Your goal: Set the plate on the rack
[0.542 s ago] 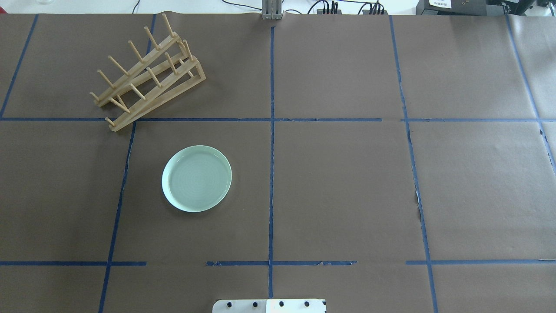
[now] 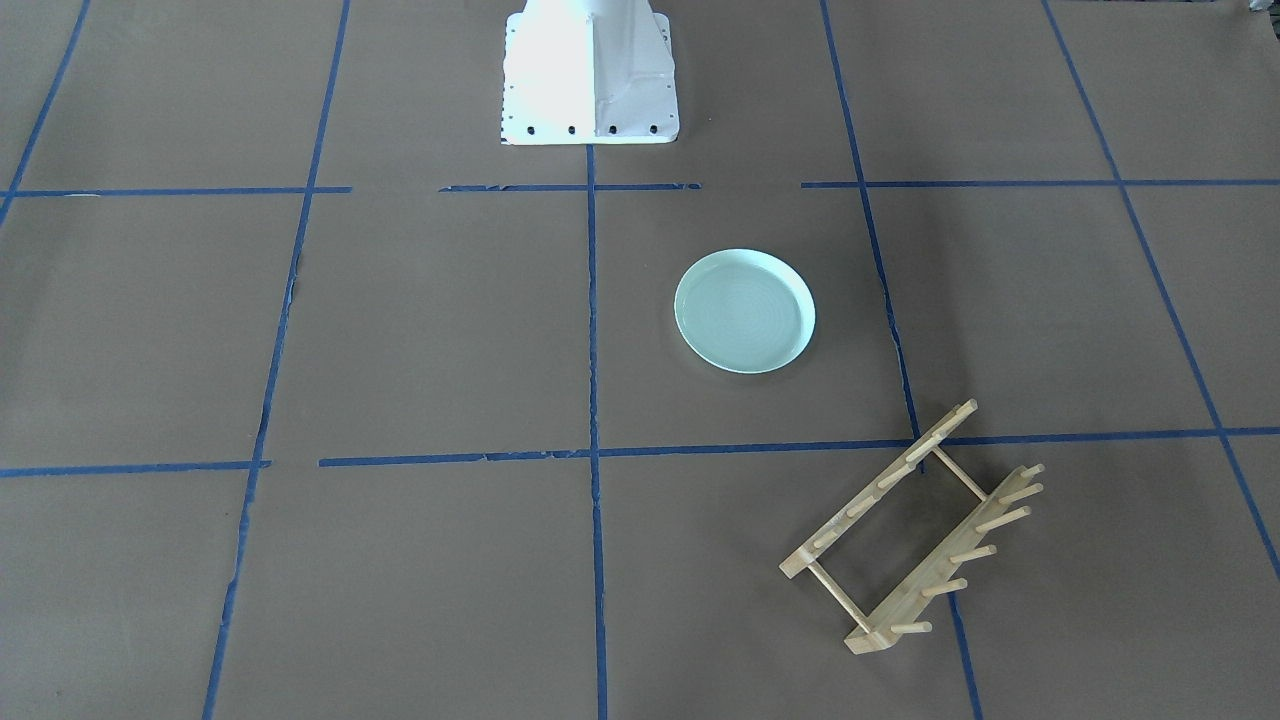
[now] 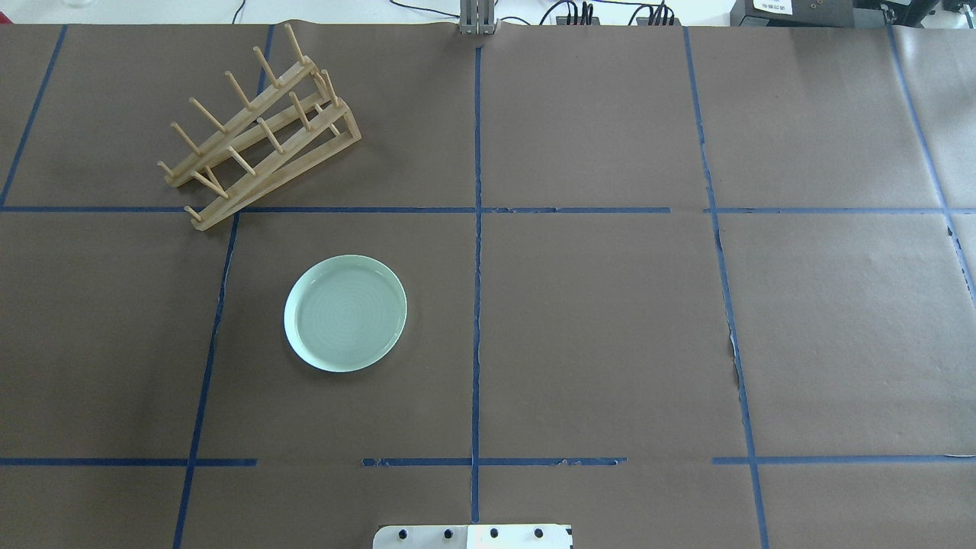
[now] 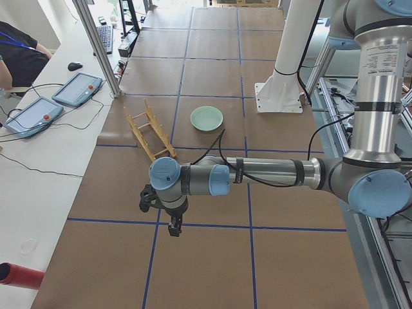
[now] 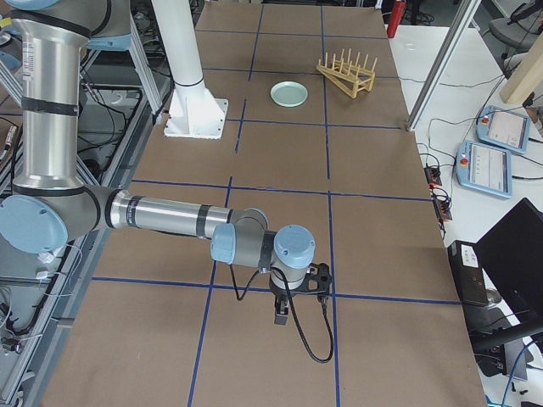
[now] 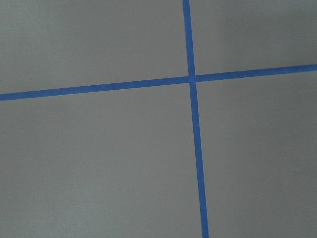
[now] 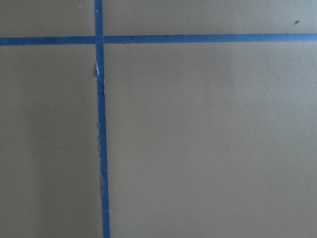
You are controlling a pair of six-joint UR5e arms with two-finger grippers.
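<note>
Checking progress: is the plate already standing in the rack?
No, the plate lies flat on the table, apart from the rack.

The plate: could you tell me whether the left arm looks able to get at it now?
Probably yes: the plate lies flat in the open, apart from the rack, nothing over it, on the side of the left arm.

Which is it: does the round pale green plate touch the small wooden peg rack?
Apart. The overhead view shows bare brown paper between the round pale green plate and the small wooden peg rack; the front-facing view shows the same gap.
</note>
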